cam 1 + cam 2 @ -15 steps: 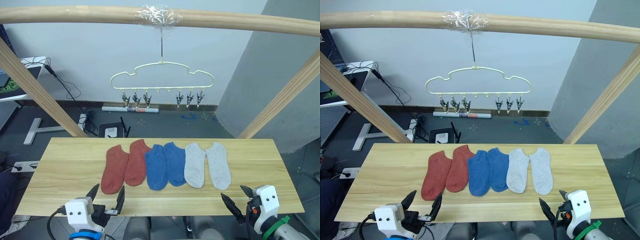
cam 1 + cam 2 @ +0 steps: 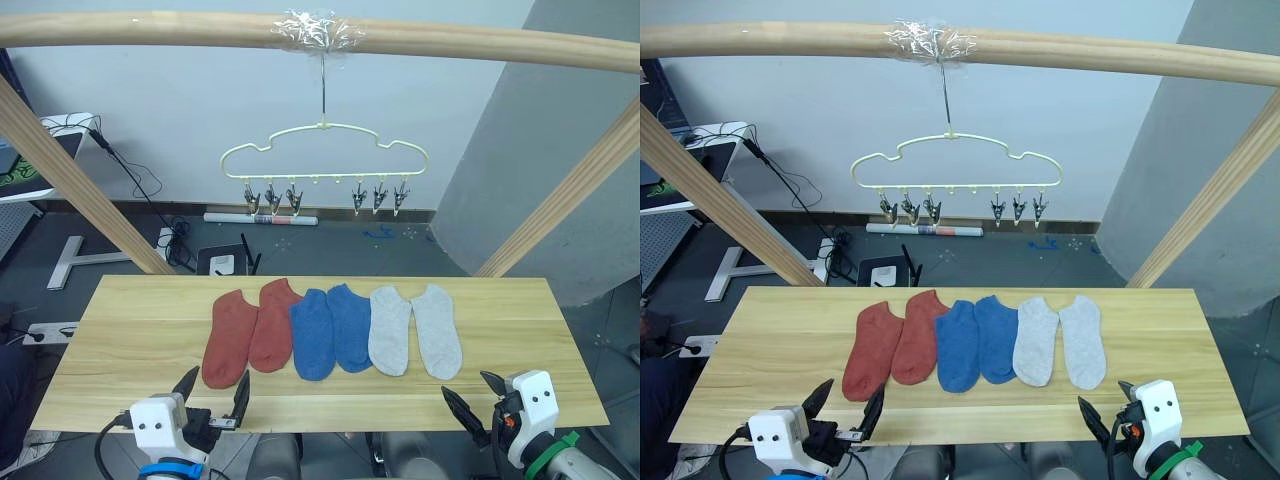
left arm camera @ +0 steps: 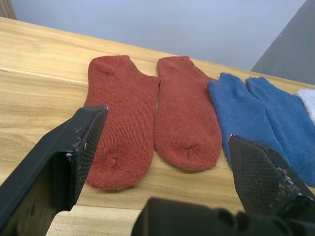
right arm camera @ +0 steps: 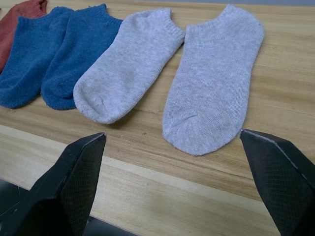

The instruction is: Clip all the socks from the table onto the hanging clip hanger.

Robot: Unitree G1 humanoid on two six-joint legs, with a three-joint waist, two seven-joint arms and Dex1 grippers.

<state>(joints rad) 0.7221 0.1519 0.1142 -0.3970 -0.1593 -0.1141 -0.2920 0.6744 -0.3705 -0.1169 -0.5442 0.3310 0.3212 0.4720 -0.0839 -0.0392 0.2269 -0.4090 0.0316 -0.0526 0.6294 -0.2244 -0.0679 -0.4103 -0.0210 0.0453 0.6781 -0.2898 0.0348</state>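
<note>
Spanning the near scene, the table [image 2: 130,330] is being occupied by six socks laid flat in a row: two rust-red socks [image 2: 248,333] at the left, two blue socks [image 2: 330,330] in the middle, two grey socks [image 2: 415,328] at the right. Above and behind, the clip hanger [image 2: 324,160] is being held by its hook from a taped wooden pole [image 2: 150,28], clips bare. Left gripper [image 2: 212,396] and right gripper [image 2: 470,398] are being held spread wide at the near edge, nothing grasped.
</note>
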